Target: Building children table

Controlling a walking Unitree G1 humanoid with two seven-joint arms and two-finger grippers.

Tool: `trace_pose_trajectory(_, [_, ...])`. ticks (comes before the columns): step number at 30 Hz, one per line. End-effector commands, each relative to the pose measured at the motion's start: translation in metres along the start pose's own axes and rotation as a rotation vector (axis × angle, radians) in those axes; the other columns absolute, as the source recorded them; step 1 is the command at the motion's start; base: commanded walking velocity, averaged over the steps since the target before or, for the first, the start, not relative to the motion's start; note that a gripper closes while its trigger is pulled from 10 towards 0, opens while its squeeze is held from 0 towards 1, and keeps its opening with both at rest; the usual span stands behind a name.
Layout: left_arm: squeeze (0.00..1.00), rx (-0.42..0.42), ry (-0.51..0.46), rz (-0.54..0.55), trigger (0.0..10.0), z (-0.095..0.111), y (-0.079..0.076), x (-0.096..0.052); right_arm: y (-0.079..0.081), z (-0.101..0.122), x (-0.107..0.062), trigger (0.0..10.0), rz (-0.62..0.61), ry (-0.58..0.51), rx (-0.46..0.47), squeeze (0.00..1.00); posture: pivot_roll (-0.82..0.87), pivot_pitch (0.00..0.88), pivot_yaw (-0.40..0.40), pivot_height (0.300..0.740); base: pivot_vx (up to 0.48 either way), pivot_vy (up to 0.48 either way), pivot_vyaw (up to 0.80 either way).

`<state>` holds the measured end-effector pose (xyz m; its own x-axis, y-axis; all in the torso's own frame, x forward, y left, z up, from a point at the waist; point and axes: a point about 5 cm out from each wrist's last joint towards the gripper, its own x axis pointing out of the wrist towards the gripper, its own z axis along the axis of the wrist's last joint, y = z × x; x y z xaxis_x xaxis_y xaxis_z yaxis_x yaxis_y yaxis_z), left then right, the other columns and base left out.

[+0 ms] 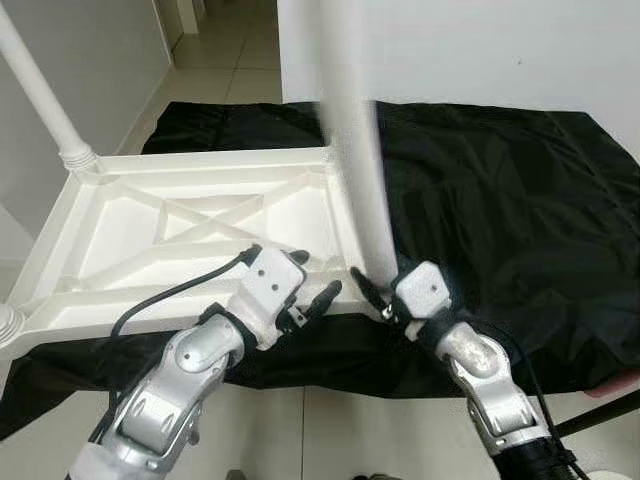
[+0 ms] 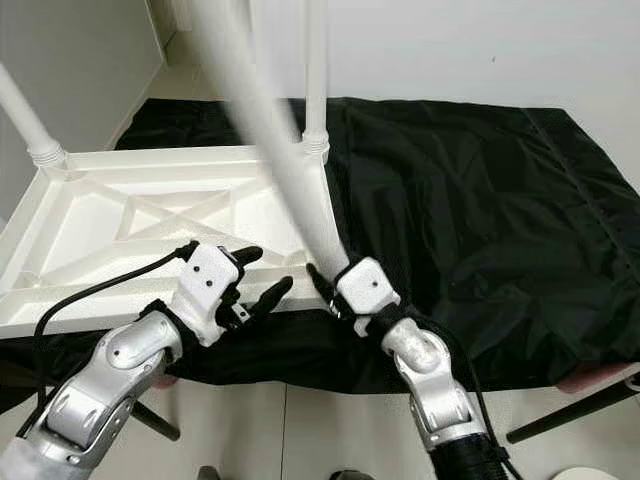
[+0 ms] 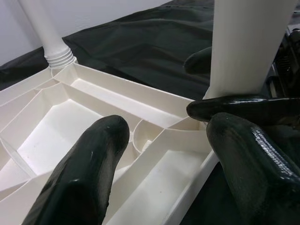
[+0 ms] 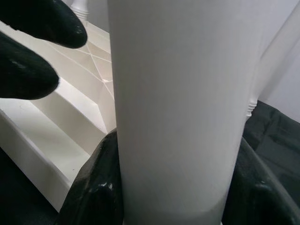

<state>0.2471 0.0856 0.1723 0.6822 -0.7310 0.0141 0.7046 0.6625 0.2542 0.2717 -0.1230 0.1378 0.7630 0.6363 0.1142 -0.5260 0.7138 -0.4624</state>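
The white children's table top [image 1: 190, 225] is laid upside down on a black cloth [image 1: 500, 210], across the left and centre of the head views, so that its ribbed underside and corner sockets face upward for the legs. Three legs are already seated upright: one at the far left corner [image 1: 40, 95] in the upper left of the frame, another at the far right corner [image 2: 316, 70] near the top centre, and one at the near left corner.

A fourth white leg [image 1: 355, 150] is gripped near its lower end by the right pincer [image 1: 372, 292], whose black fingers are closed around the tube, as seen in the right wrist view. It is held steeply, leaning slightly toward the upper left, apparently so that its foot can be brought to the near right corner socket [image 3: 143, 138], seen as a round recess in the left wrist view. Whether the end has already entered that socket cannot be told.

The left pincer [image 1: 312, 280] is held open just beside the same corner, lower centre of the frame, its fingers [image 3: 89, 173] spread above the rim, probably to steady the table top while the leg is set.
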Motion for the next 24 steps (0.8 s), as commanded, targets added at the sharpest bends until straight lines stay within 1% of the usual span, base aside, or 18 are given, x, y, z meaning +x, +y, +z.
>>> trace_pose_trajectory(1, [0.0,0.002,0.01,-0.025,10.0,0.0,-0.001,-0.001,0.018,-0.023,-0.009,10.0,0.08,0.119,0.057,0.0,-0.05,0.127,0.038,0.74,0.0,0.0,0.0])
trace_pose_trajectory(3, [0.0,0.002,0.009,-0.023,10.0,0.001,-0.001,0.0,0.019,-0.024,-0.009,10.0,0.079,0.118,0.083,0.0,-0.05,0.13,0.04,0.74,0.0,0.0,0.0])
trace_pose_trajectory(6, [0.0,0.003,0.007,-0.025,10.0,0.002,-0.002,0.001,0.02,-0.022,-0.005,10.0,0.044,0.101,0.17,0.0,-0.05,0.135,0.043,0.74,0.0,0.0,0.0])
trace_pose_trajectory(7, [0.0,0.004,0.006,-0.026,10.0,0.002,-0.002,0.001,0.019,-0.02,-0.003,10.0,0.025,0.082,0.225,0.0,-0.05,0.138,0.046,0.74,0.0,0.0,0.0])
trace_pose_trajectory(8, [0.0,0.004,0.006,-0.026,10.0,0.002,-0.002,0.001,0.019,-0.02,-0.003,10.0,0.025,0.082,0.225,0.0,-0.05,0.138,0.046,0.74,0.0,0.0,0.0])
trace_pose_trajectory(9, [0.0,0.005,0.005,-0.027,10.0,0.003,-0.002,0.001,0.017,-0.018,-0.002,10.0,-0.009,0.052,0.307,0.0,-0.05,0.138,0.045,0.74,0.0,0.0,0.0])
trace_pose_trajectory(12, [0.0,0.008,0.003,-0.027,10.0,0.004,-0.002,0.001,0.014,-0.018,-0.001,10.0,-0.062,0.021,0.411,0.0,-0.05,0.14,0.047,0.74,0.0,0.0,0.0])
trace_pose_trajectory(13, [0.0,0.008,0.003,-0.027,10.0,0.004,-0.002,0.001,0.014,-0.018,-0.001,10.0,-0.062,0.021,0.411,0.0,-0.05,0.14,0.047,0.74,0.0,0.0,0.0])
trace_pose_trajectory(16, [0.0,0.01,0.003,-0.024,10.0,0.005,-0.001,0.001,0.014,-0.018,0.002,10.0,-0.081,0.009,0.454,0.0,-0.05,0.14,0.049,0.74,0.0,0.0,0.0])
trace_pose_trajectory(19, [0.0,0.012,0.002,-0.019,10.0,0.005,0.001,0.001,0.015,-0.017,0.006,10.0,-0.079,-0.004,0.453,0.0,-0.05,0.14,0.047,0.74,0.0,0.0,0.0])
trace_pose_trajectory(24, [0.0,0.014,0.004,-0.014,10.0,0.006,0.002,0.0,0.017,-0.017,0.007,10.0,-0.068,-0.002,0.47,0.0,-0.04,0.14,0.046,0.74,0.0,0.0,0.0])
